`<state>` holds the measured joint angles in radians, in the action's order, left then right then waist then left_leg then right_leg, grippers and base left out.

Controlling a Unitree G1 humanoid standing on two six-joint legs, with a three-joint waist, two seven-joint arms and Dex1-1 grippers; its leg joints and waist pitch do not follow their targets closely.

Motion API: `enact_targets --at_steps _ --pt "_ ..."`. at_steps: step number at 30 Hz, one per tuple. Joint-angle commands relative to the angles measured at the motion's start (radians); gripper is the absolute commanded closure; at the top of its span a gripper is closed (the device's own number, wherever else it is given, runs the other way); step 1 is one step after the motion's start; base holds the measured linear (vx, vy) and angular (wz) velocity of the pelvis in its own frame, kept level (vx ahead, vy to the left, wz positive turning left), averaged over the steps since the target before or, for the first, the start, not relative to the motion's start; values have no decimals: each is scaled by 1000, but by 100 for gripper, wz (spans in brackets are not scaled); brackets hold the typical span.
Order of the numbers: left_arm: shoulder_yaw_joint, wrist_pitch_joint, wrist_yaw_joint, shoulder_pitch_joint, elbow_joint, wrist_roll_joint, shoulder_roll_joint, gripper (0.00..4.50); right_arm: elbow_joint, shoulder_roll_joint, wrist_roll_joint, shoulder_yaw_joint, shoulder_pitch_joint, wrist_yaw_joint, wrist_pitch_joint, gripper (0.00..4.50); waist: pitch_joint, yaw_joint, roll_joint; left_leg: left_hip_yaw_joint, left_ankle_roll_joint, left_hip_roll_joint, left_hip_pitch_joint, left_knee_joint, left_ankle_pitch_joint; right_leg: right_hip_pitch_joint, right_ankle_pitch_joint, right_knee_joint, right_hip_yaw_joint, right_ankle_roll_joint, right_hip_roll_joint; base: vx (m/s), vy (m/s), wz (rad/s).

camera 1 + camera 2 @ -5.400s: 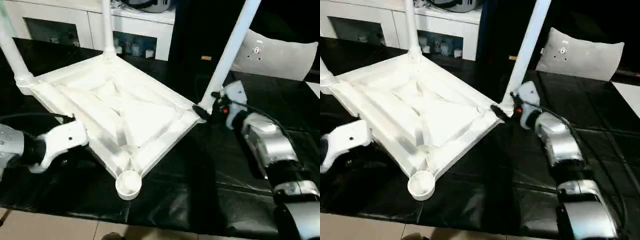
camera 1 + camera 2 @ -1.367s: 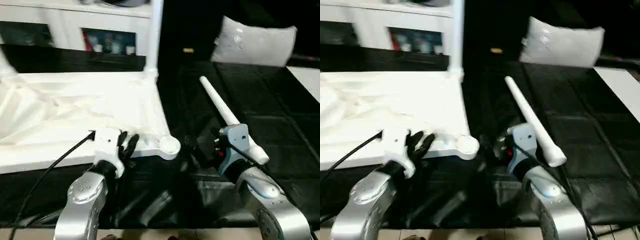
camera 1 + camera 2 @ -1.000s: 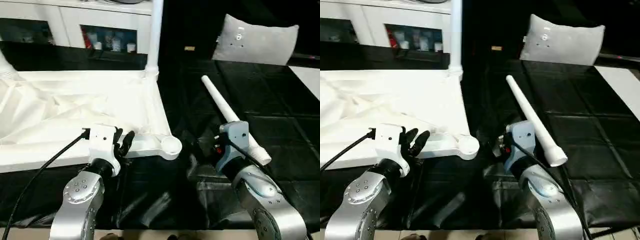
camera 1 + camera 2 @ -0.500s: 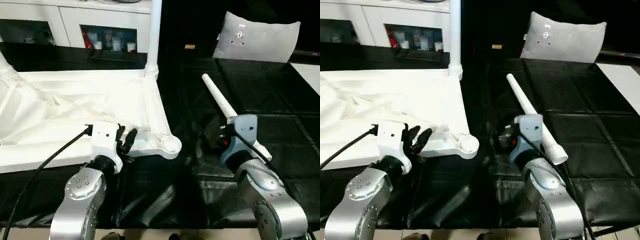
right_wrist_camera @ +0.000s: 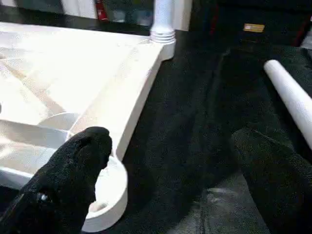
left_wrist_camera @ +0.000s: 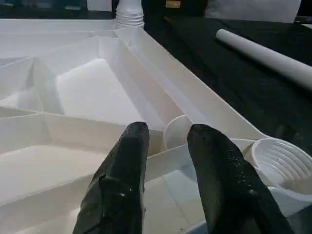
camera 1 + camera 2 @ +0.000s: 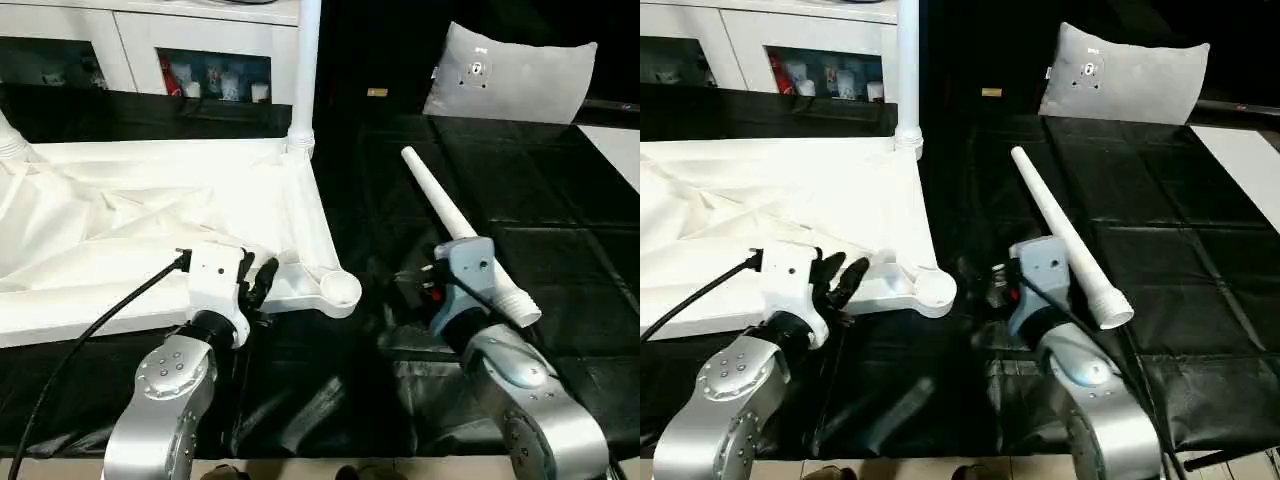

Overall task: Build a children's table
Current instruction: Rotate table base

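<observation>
The children's table top (image 7: 150,215) lies upside down on the black tabletop, ribbed side up. One leg (image 7: 305,70) stands in its far right corner and another (image 7: 10,140) at the left edge. The near right socket (image 7: 340,289) is empty. A loose leg (image 7: 455,225) lies on the black surface to the right of it. My left gripper (image 7: 257,277) rests over the top's near rim just left of the empty socket, its fingers (image 6: 126,165) partly apart with ribs showing between them. My right gripper (image 5: 170,141) hangs wide open over bare black surface between the socket and the loose leg.
A white cabinet (image 7: 150,40) with shelves runs along the back. A pale grey panel (image 7: 515,75) leans at the back right, and a white board (image 7: 1250,160) lies at the right edge. A black cable (image 7: 90,330) trails from my left wrist.
Within the last second my right wrist swung a little toward the loose leg and came back. The left gripper has stayed on the near rim. Both grippers kept their widths.
</observation>
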<state>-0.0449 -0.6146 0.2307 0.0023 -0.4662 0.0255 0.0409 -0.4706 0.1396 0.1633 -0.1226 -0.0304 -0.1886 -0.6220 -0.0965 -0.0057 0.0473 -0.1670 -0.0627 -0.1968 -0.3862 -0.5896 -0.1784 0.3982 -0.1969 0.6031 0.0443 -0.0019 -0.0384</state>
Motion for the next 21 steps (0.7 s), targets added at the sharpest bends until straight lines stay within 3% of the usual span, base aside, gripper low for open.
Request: enact_targets --at_steps 1,2,3,4,5,6,7,8,9,10,11,12,13,14,15,16,17,18,19,20,21 --pt "-8 -17 -6 -8 -7 8 1 291 -18 13 -4 15 2 -7 0 0 39 -19 -25 62 -42 -98 46 116 -326 -19 -111 -65 -10 -87 -27 0 0 0" --pt "-8 -16 -5 -9 -7 8 3 291 -17 17 -6 16 4 -7 1 0 40 -24 -28 74 6 -129 52 131 -336 -22 -99 -49 -1 -124 -37 0 0 0" --pt "-8 -16 -6 -9 -7 8 5 291 -16 20 -6 17 7 -8 2 0 39 -29 -28 72 56 -136 51 133 -343 -21 -105 -45 0 -158 -48 -5 -70 5" --pt "-7 -15 -7 -7 -6 8 6 291 -17 21 -7 16 10 -8 3 0 41 -30 -26 67 77 -131 53 130 -348 -20 -113 -49 0 -181 -53 -5 -70 5" --pt "-6 -13 -10 -5 -7 9 9 291 -16 24 -7 12 12 -9 4 0 43 -33 -8 19 115 -54 35 84 -334 -30 -173 -93 2 -262 -51 -9 -146 4" --pt "-7 -12 -11 -4 -7 9 9 291 -15 25 -8 10 12 -10 4 0 42 -28 2 -7 115 -1 21 46 -301 -41 -219 -117 2 -274 -48 -6 -104 1" --pt "-7 -11 -12 -4 -7 9 9 291 -11 27 -8 7 10 -12 6 0 45 -15 17 -21 120 50 -5 -3 -210 -63 -328 -144 -9 -247 -53 -6 -104 1" --pt "-7 -11 -13 -5 -7 9 9 291 -10 27 -8 6 9 -12 6 0 42 -9 16 -18 121 53 -16 -10 -171 -64 -382 -151 -4 -225 -51 -10 -51 -3" --pt "-7 -10 -13 -5 -7 9 9 291 -7 27 -8 5 8 -13 7 0 43 -11 8 -9 121 44 -21 0 -109 -60 -419 -154 13 -180 -28 -22 -91 -5" --pt "-6 -9 -14 -6 -4 10 11 291 -2 26 -10 2 4 -13 9 0 43 -17 -8 9 113 8 3 29 -104 -42 -421 -156 40 -128 0 -22 -91 -5" --pt "-6 -7 -15 -6 -2 10 13 291 3 24 -12 1 2 -12 10 0 47 -24 -22 34 115 -33 23 53 -113 -37 -390 -142 52 -113 7 -26 -61 0" --pt "-7 -7 -15 -7 -2 8 15 291 6 23 -14 0 0 -12 11 0 45 -40 -43 129 145 -193 47 134 -199 -32 -299 -45 59 -91 -19 -26 -63 -4" --pt "-7 -8 -15 -7 -2 8 17 291 8 22 -15 -1 -1 -12 11 0 45 -39 -47 152 149 -237 50 160 -276 -33 -252 24 49 -90 -33 -26 -63 -4" --pt "-7 -9 -15 -7 -4 9 18 291 7 21 -15 -2 1 -11 11 0 43 -40 -32 157 160 -248 65 177 -343 -9 -195 83 13 -108 -55 -11 -98 -1" --pt "-8 -10 -15 -7 -6 9 19 291 6 22 -15 -2 2 -11 10 0 31 -25 -30 121 167 -212 62 166 -379 -2 -150 69 -14 -165 -76 -1 -148 4" --pt "-7 -11 -13 -5 -8 11 21 291 4 24 -14 -3 6 -10 9 0 28 -18 -6 44 124 -87 24 101 -417 -21 -209 -29 -28 -269 -79 -1 -148 4" --pt "-6 -12 -13 -4 -9 12 22 291 2 25 -13 -3 9 -10 9 0 33 1 26 -17 100 35 19 -27 -373 -24 -327 -96 -28 -269 -54 -27 -181 4" --pt "-6 -11 -11 -1 -8 13 25 291 1 27 -13 -5 12 -9 9 0 36 29 40 -9 117 76 -20 -163 -226 -65 -549 -133 -60 -264 -112 -45 -146 -7" --pt "-7 -9 -9 2 -7 12 28 291 0 28 -14 -6 15 -8 9 0 33 42 39 11 116 70 -52 -167 -161 -81 -550 -124 -75 -223 -119 -45 -146 -7" --pt "-9 -8 -9 5 -7 12 29 291 -1 29 -16 -8 18 -8 11 0 27 37 37 18 118 73 -42 -150 -154 -76 -515 -125 -73 -201 -115 -44 -95 -6" --pt "-10 -9 -9 6 -8 11 29 291 -2 31 -17 -9 20 -8 12 0 32 29 15 32 146 63 -31 -92 -129 -87 -433 -133 -44 -129 -96 -44 -83 7"
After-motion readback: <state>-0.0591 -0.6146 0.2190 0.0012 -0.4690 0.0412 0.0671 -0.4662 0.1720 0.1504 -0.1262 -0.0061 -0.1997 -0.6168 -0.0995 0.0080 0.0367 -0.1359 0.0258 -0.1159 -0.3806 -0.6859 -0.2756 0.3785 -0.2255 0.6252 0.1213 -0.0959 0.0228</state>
